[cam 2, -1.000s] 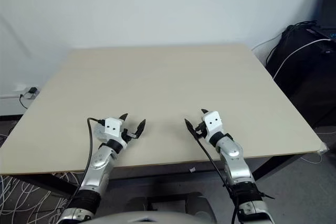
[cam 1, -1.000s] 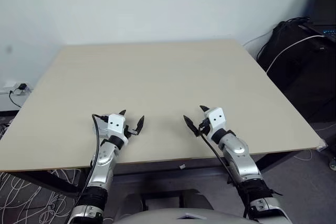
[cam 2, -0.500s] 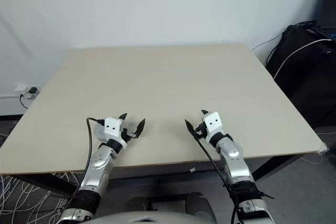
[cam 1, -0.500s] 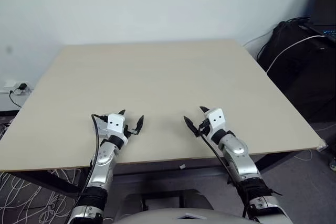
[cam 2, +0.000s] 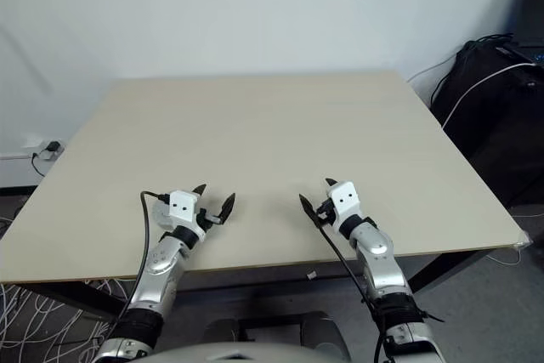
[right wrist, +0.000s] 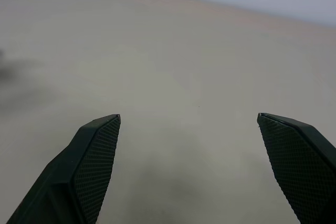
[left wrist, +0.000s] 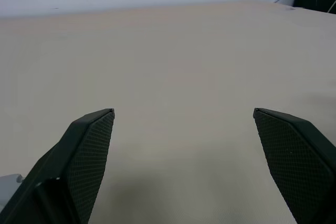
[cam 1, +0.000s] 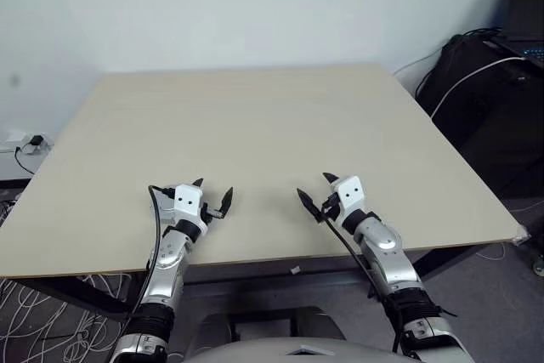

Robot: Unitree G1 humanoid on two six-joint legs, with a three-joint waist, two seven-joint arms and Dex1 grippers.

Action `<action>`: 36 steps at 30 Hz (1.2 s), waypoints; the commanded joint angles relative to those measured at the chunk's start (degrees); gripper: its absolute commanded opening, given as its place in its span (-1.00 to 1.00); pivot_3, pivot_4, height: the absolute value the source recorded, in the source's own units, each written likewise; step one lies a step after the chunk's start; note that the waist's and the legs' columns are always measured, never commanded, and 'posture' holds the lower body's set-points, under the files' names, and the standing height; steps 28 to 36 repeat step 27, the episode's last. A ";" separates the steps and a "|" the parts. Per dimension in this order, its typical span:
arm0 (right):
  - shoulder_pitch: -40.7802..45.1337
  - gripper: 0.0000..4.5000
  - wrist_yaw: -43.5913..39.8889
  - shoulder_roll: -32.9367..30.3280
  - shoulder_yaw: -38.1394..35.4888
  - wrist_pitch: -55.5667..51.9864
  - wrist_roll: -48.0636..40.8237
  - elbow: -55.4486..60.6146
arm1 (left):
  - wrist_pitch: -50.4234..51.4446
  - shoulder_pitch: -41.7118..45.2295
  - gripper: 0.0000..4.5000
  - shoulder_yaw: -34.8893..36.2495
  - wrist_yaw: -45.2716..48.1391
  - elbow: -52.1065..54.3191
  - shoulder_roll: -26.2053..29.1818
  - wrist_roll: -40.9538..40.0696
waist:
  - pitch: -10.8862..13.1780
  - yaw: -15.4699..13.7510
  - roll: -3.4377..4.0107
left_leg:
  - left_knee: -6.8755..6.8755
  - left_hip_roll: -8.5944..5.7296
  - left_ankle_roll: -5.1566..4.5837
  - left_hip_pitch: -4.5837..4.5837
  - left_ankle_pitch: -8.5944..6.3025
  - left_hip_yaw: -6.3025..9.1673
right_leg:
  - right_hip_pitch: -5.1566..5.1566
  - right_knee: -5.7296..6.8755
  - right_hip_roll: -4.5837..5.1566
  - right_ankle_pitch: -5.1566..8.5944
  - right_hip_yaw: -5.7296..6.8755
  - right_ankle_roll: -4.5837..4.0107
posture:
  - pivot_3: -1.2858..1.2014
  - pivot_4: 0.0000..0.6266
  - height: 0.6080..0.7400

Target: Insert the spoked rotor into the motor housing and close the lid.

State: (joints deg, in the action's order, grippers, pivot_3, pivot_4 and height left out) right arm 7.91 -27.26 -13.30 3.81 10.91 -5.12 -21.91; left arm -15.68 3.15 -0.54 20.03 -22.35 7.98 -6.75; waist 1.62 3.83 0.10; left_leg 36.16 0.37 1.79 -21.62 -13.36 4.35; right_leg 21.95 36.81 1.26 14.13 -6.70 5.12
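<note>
The spoked rotor, the motor housing and the lid are out of view. My left gripper [cam 1: 212, 189] hovers over the near left part of the pale wooden table [cam 1: 255, 116], open, with nothing between its fingers [left wrist: 89, 150]. A short way to its right, my right gripper [cam 1: 314, 184] is also open and holds nothing. Between its fingers [right wrist: 94, 156] I see bare tabletop. Both grippers point forward, low over the table, close to its front edge.
A black bag [cam 1: 484, 99] with a white cable stands on the floor past the table's right edge. Loose cables [cam 1: 51, 312] lie on the floor at the near left. A white wall rises behind the table's far edge.
</note>
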 commanded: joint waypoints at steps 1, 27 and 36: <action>1.28 1.00 0.08 -0.09 -1.34 0.86 -0.78 1.75 | -0.59 0.84 0.99 0.15 -0.16 2.11 -0.20 0.17 | 0.00 0.00 0.00 | 0.00 0.00 0.00 0.00 0.00 0.00 | 0.00 0.00 0.00 0.00 0.00 0.00 | 0.03 -1.00 1.00; 0.46 1.00 -0.55 0.04 -1.15 0.04 -0.96 3.31 | -1.13 0.61 0.99 0.14 0.31 1.79 -0.23 0.07 | 0.00 0.00 0.00 | 0.00 0.00 0.00 0.00 0.00 0.00 | 0.00 0.00 0.00 0.00 -0.01 0.00 | 0.03 -1.00 1.00; 0.46 1.00 -0.55 0.04 -1.15 0.04 -0.96 3.31 | -1.13 0.61 0.99 0.14 0.31 1.79 -0.23 0.07 | 0.00 0.00 0.00 | 0.00 0.00 0.00 0.00 0.00 0.00 | 0.00 0.00 0.00 0.00 -0.01 0.00 | 0.03 -1.00 1.00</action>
